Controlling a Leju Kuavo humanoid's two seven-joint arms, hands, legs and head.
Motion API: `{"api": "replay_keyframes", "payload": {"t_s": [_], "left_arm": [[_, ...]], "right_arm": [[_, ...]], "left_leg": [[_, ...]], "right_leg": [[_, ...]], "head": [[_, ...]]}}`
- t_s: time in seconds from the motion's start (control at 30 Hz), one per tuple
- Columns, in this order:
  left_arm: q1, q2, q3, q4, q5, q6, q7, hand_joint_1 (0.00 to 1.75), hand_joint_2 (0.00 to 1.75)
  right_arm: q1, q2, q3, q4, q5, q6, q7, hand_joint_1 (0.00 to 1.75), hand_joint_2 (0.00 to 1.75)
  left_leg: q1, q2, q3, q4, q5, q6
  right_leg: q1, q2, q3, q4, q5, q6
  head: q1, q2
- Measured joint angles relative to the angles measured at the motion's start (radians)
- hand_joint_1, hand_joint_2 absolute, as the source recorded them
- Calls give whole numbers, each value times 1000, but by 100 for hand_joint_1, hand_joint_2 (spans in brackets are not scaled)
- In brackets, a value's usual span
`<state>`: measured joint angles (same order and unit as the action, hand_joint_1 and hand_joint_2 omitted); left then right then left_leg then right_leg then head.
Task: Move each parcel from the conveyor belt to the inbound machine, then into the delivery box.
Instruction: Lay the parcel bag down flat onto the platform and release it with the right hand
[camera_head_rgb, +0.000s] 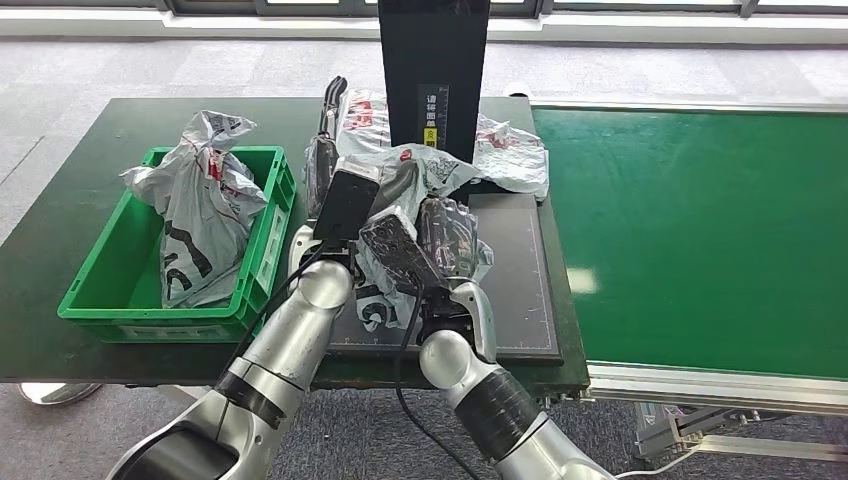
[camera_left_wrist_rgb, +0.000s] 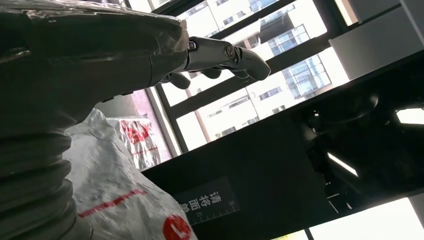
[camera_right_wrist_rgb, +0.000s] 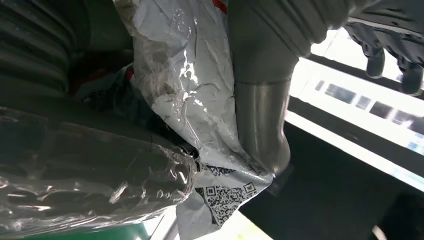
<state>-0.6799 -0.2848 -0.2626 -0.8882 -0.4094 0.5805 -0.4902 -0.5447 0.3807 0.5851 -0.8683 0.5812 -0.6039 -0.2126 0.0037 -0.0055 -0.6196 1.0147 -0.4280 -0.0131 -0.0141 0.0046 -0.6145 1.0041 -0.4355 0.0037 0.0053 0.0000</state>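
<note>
- Where the right hand (camera_head_rgb: 445, 232) meets the parcel (camera_head_rgb: 425, 172), the right wrist view shows its thick thumb (camera_right_wrist_rgb: 260, 100) pressed against the crinkled white plastic, with darker fingers (camera_right_wrist_rgb: 395, 45) curled on the far side, so the hand pinches the parcel between them.
- On the left hand (camera_head_rgb: 322, 165), the left wrist view shows the fingers (camera_left_wrist_rgb: 225, 52) held out together and slightly bent against the bright windows, with nothing between them; whether they touch the parcel I cannot tell.
- From the head view, both hands sit at the parcel on the dark scale plate (camera_head_rgb: 520, 280) of the inbound machine, under its black column (camera_head_rgb: 433, 70).
- Only the right wrist view shows the printed label (camera_right_wrist_rgb: 225, 192) on the parcel, with small QR-style codes; its text is too small to read.
- The left wrist view shows a red round mark with a white "L"-like shape (camera_left_wrist_rgb: 176, 227) on the plastic, and a panel (camera_left_wrist_rgb: 207, 202) on the column with Chinese characters and a ruler scale.
- The head view alone shows a second parcel (camera_head_rgb: 205, 210) standing in the green box (camera_head_rgb: 265, 250) on the left.
- The green conveyor (camera_head_rgb: 700, 230) lies right of the machine.
- Another white bag with red print (camera_head_rgb: 515, 150) lies behind the column.
</note>
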Motion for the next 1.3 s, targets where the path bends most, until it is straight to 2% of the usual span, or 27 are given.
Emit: {"api": "replay_keyframes", "payload": {"t_s": [0.03, 0.13, 0.2, 0.33, 0.47, 0.57, 0.9, 1.17, 1.3], "left_arm": [[-2, 0, 4, 0, -2, 2, 7, 0, 175], [-3, 15, 36, 5, -6, 3, 42, 0, 175], [0, 32, 63, 11, -7, 0, 63, 0, 175], [4, 52, 90, 23, -19, -2, 79, 0, 175], [20, 66, 122, 34, -39, -3, 102, 0, 175], [32, 65, 134, 34, -70, -10, 98, 0, 175], [44, 51, 127, 31, -111, -27, 87, 0, 175], [37, 51, 127, 36, -137, -29, 88, 0, 175], [15, 42, 125, 31, -141, -31, 81, 0, 175]], "right_arm": [[-12, 0, 13, 10, 0, 31, 59, 0, 0], [-62, -1, 64, 73, 37, 202, 282, 0, 0], [-99, -3, 107, 125, 64, 295, 365, 0, 0], [-153, -8, 158, 200, 80, 348, 403, 0, 0], [-192, -11, 201, 264, 147, 491, 452, 0, 0], [-206, -15, 234, 320, 211, 558, 470, 0, 0], [-226, -26, 246, 409, 260, 573, 481, 0, 0], [-218, -44, 191, 368, 463, 503, 485, 0, 0], [-183, -66, 155, 305, 551, 503, 503, 0, 0]], "left_leg": [[0, 0, 0, 0, 0, 0], [0, 5, 0, 0, 0, -1], [0, 8, 1, 0, 1, -2], [1, 7, 0, 0, 2, -2], [0, 11, 1, 0, 1, -3], [0, 9, 0, 0, 2, -2], [0, 14, 0, 1, 1, -3], [1, 14, -1, 0, 1, -3], [1, 8, -1, 0, 2, -3]], "right_leg": [[0, 0, 0, 0, 0, 0], [0, 5, -2, 0, 1, -2], [1, 7, -4, 0, 2, -3], [1, 7, -4, 0, 3, -2], [0, 12, -6, 0, 4, -2], [1, 10, -5, -1, 4, -2], [0, 14, -7, -1, 5, -2], [1, 14, -7, 0, 6, -3], [1, 9, -4, -1, 5, -2]], "head": [[0, 0], [-1, 0], [-2, 0], [-2, 0], [-3, 0], [-5, 0], [-1, 0], [-1, 0], [0, 0]]}}
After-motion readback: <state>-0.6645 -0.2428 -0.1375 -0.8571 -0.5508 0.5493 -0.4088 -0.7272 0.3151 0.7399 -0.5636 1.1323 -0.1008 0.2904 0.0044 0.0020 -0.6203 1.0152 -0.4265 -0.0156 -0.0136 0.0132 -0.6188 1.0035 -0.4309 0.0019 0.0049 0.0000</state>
